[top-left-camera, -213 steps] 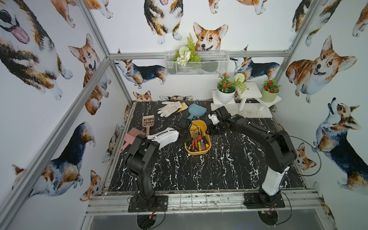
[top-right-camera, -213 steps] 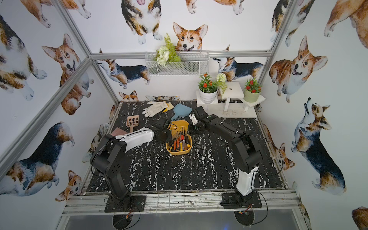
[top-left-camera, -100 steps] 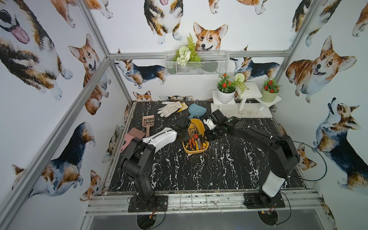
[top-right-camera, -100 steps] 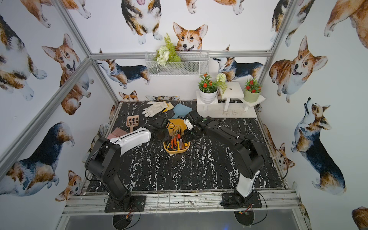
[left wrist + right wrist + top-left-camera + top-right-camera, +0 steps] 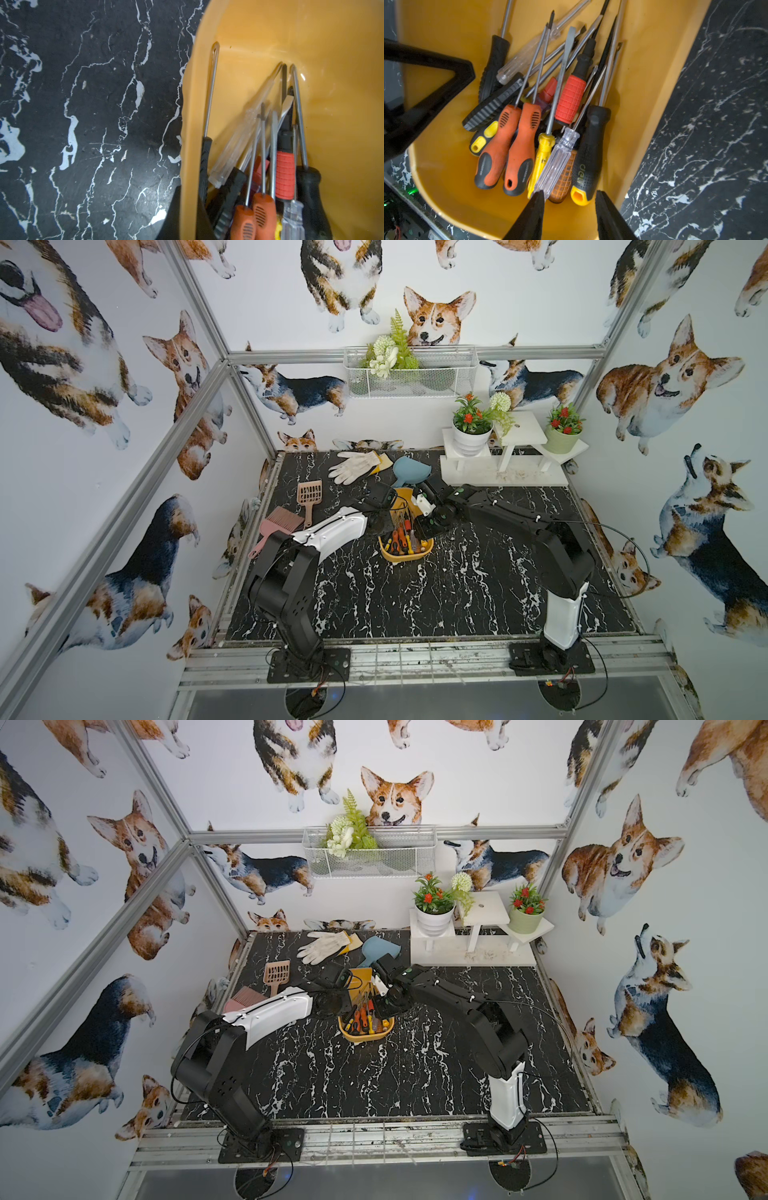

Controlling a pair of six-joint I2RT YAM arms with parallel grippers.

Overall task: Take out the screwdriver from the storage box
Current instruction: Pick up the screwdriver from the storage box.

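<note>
The mustard-yellow storage box (image 5: 406,558) (image 5: 365,1039) stands mid-table in both top views, with several screwdrivers (image 5: 401,537) heaped at its near end. My left gripper (image 5: 388,512) (image 5: 188,218) is shut on the box's left wall (image 5: 187,145), one finger inside and one outside. My right gripper (image 5: 424,531) (image 5: 569,193) hangs open just above the handle ends, touching none. Between its fingertips lie a brown handle (image 5: 562,182) and a black-and-yellow handle (image 5: 589,153). Two orange handles (image 5: 521,145) lie beside them. The box's far end shows between the two wrists.
White gloves (image 5: 353,464), a blue scoop (image 5: 409,470), a pink litter scoop (image 5: 309,495) and a pink brush (image 5: 280,524) lie at the back left. A white plant stand (image 5: 503,475) fills the back right. A wire basket (image 5: 411,375) hangs on the back wall.
My right gripper has moved left from beside the box's right side and down over the screwdriver handles. The left gripper keeps its hold on the box wall.
</note>
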